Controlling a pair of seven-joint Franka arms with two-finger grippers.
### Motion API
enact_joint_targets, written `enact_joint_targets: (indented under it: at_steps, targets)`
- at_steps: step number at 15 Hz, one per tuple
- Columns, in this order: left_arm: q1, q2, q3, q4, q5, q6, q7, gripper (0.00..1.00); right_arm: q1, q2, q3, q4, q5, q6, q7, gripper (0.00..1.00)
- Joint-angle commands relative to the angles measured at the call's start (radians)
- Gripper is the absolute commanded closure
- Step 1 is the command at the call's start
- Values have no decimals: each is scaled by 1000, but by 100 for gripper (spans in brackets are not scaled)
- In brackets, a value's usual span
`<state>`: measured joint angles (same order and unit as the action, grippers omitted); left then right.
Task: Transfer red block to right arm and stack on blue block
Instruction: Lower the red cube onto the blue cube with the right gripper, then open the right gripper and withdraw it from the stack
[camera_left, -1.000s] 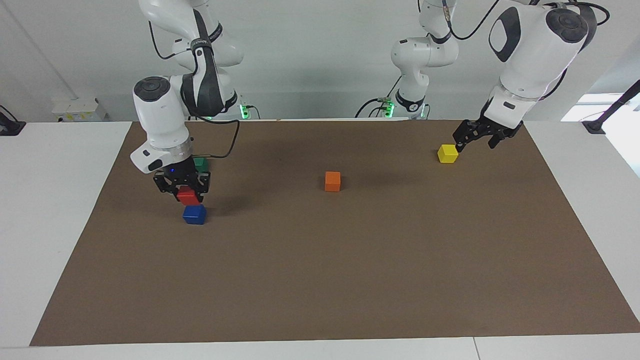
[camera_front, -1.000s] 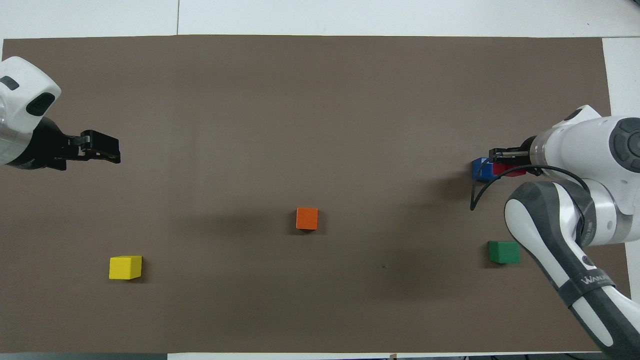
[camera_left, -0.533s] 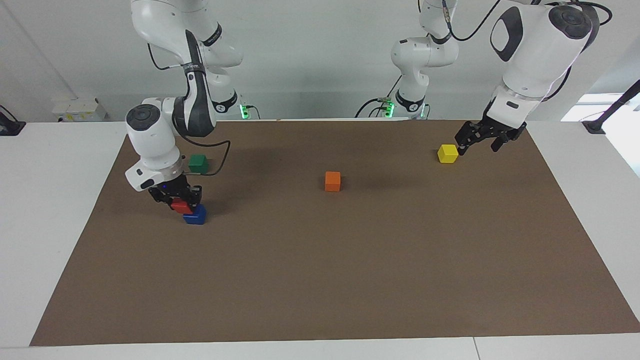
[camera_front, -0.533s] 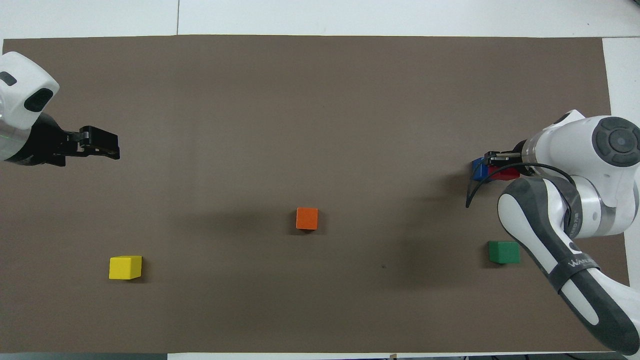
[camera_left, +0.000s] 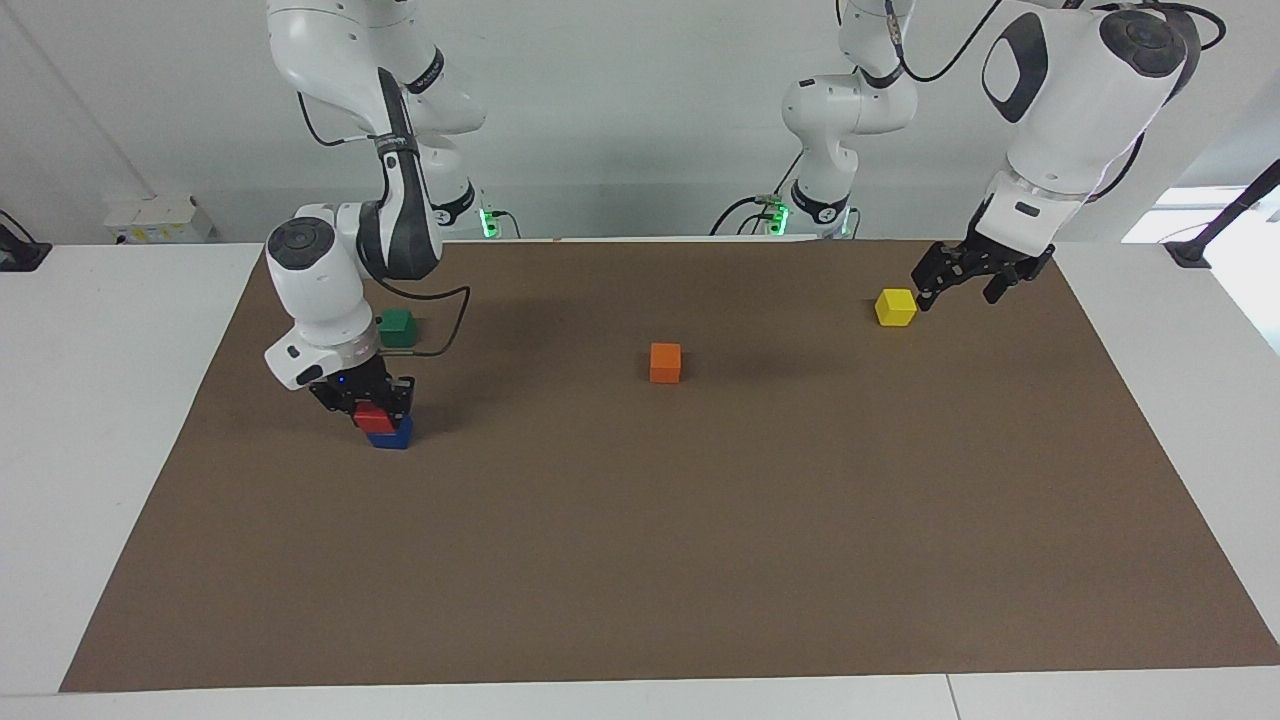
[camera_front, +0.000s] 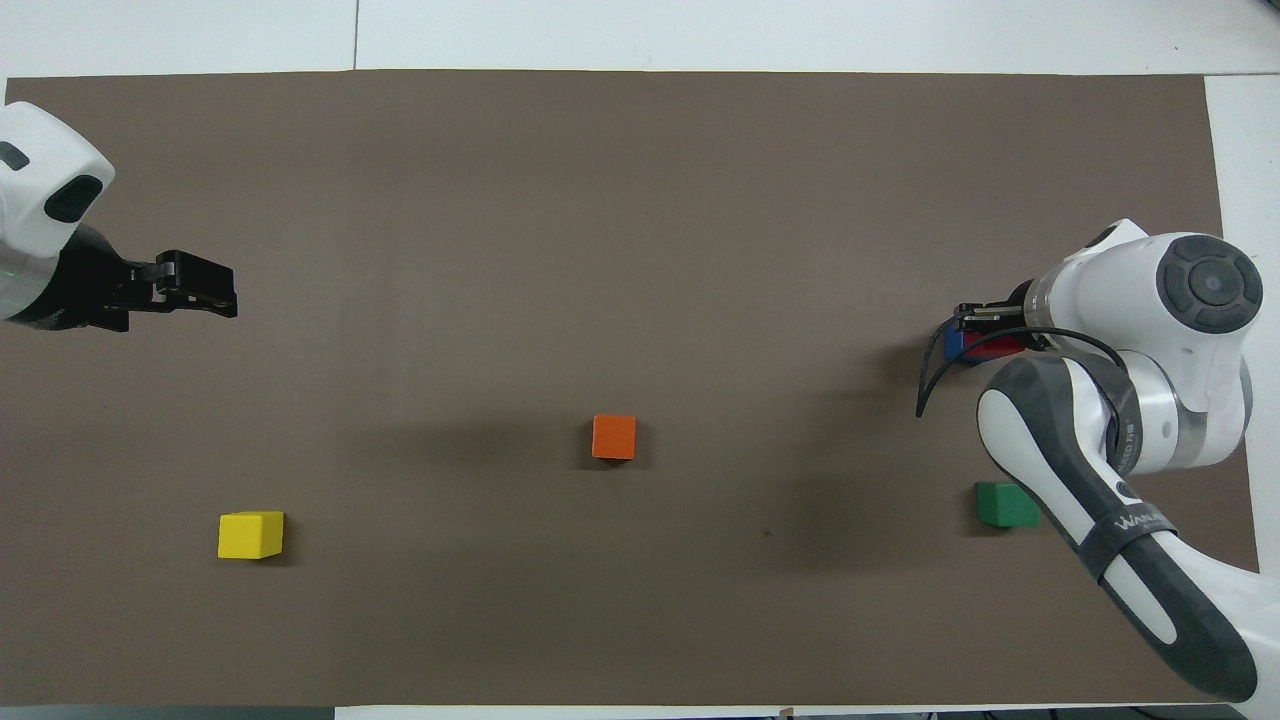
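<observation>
1. My right gripper (camera_left: 377, 408) holds the red block (camera_left: 373, 416) by its side faces, resting on the blue block (camera_left: 390, 436).
2. Light, stiff, glossy; probably slippery.
3. My left gripper (camera_left: 968, 279) waits open over the desk.

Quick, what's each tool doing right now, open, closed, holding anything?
Left tool: open, empty, raised beside the small yellow cube.
Right tool: shut on the small glossy red block, which sits on the deep-blue block.
</observation>
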<state>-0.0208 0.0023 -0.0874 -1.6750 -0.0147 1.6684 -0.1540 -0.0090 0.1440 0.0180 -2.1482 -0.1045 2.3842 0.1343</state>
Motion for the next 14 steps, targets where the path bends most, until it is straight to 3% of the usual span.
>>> enact_joint_targets:
  at_steps: [1, 8, 9, 11, 14]
  targets:
    - [-16, 10, 17, 17, 5, 5, 5, 0, -6, 2, 8, -6, -23, 16, 18, 100]
    - [-18, 10, 15, 15, 5, 2, 7, 0, -9, 3, 8, -6, -23, 18, 8, 100]
    - [-18, 8, 15, 15, 5, 2, 7, 0, -9, 3, 8, -6, -23, 15, 8, 89]
    - [-18, 8, 15, 15, 5, 2, 7, 0, -9, 3, 8, -4, -23, 9, 8, 43]
    - [-18, 8, 15, 14, 5, 4, 5, 0, -9, 3, 8, -2, -23, 7, 8, 6]
